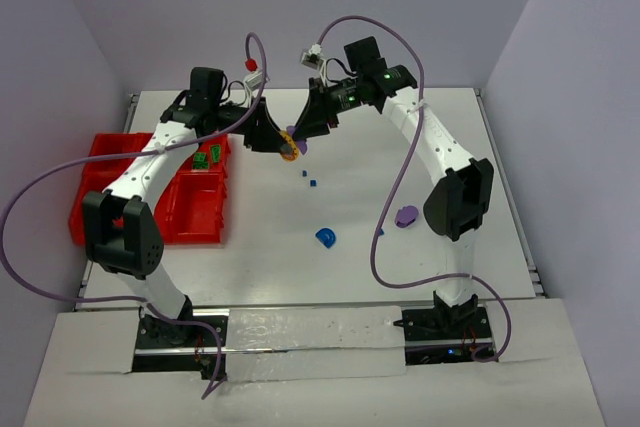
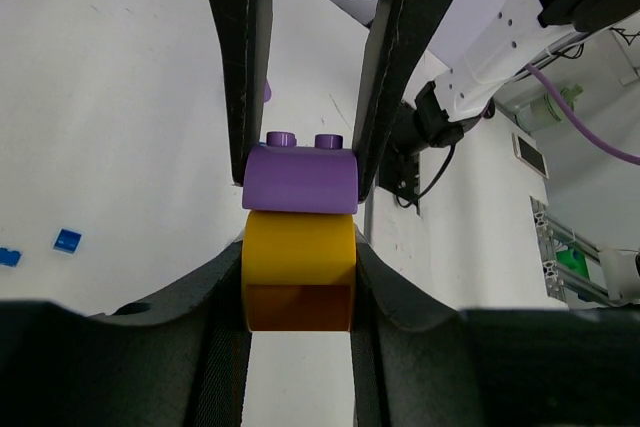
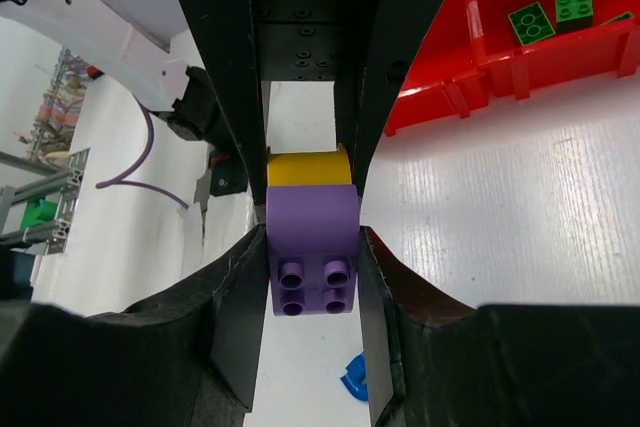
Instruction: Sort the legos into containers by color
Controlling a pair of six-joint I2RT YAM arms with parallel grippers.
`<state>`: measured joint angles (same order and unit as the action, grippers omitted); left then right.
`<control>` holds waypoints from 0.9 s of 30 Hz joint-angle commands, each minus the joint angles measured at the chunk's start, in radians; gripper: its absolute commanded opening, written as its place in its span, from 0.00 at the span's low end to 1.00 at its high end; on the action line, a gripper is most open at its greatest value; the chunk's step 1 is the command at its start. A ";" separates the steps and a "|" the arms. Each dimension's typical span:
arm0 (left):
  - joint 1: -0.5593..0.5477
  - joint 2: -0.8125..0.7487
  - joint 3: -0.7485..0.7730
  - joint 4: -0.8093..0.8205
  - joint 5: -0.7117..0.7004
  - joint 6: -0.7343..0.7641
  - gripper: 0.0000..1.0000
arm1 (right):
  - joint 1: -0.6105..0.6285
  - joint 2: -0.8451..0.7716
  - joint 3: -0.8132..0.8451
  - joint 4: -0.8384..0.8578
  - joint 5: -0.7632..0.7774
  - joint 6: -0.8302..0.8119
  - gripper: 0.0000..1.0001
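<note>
A purple studded lego point(image 3: 312, 247) and a yellow rounded lego point(image 2: 298, 267) are joined end to end and held above the table between both grippers. My left gripper point(image 2: 298, 259) is shut on the yellow piece. My right gripper point(image 3: 312, 259) is shut on the purple piece point(image 2: 300, 179). In the top view the pair point(image 1: 290, 147) sits where the left gripper point(image 1: 277, 141) and the right gripper point(image 1: 303, 129) meet, just right of the red containers point(image 1: 190, 209). Three green legos point(image 1: 207, 157) lie in a back compartment, also seen in the right wrist view point(image 3: 545, 19).
A blue arch point(image 1: 326, 238) lies mid-table and shows below my right jaws point(image 3: 352, 377). A purple arch point(image 1: 406, 215) lies by the right arm. Tiny blue bits point(image 1: 309, 179) lie under the grippers, also in the left wrist view point(image 2: 67, 240). The containers are close to the left wall.
</note>
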<state>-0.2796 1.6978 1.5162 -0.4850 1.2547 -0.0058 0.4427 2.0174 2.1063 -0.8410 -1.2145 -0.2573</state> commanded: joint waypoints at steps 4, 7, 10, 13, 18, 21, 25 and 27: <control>0.058 -0.042 -0.031 -0.002 -0.014 0.041 0.00 | -0.014 -0.004 0.029 -0.047 0.013 -0.020 0.00; 0.110 -0.080 -0.095 -0.025 -0.033 0.055 0.00 | -0.044 0.007 0.042 -0.046 0.015 -0.002 0.00; 0.181 -0.134 -0.163 -0.040 -0.093 0.075 0.00 | -0.057 0.000 0.033 -0.044 0.032 -0.014 0.00; 0.254 -0.211 -0.196 -0.078 -0.266 0.079 0.00 | -0.058 -0.005 0.021 -0.035 0.064 -0.017 0.00; 0.422 -0.359 -0.244 -0.165 -0.843 0.097 0.00 | -0.058 -0.016 -0.043 0.063 0.136 0.042 0.00; 0.512 -0.413 -0.276 -0.195 -1.054 0.110 0.00 | -0.055 -0.005 -0.049 0.100 0.167 0.072 0.00; 0.655 -0.414 -0.269 -0.257 -1.167 0.145 0.00 | -0.056 0.010 -0.039 0.114 0.193 0.085 0.00; 0.671 -0.395 -0.263 -0.270 -1.195 0.163 0.00 | -0.055 0.011 -0.038 0.119 0.204 0.089 0.00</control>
<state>0.3340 1.2790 1.2488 -0.6794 0.2490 0.1109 0.3817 2.0205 2.0541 -0.7863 -1.0430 -0.1909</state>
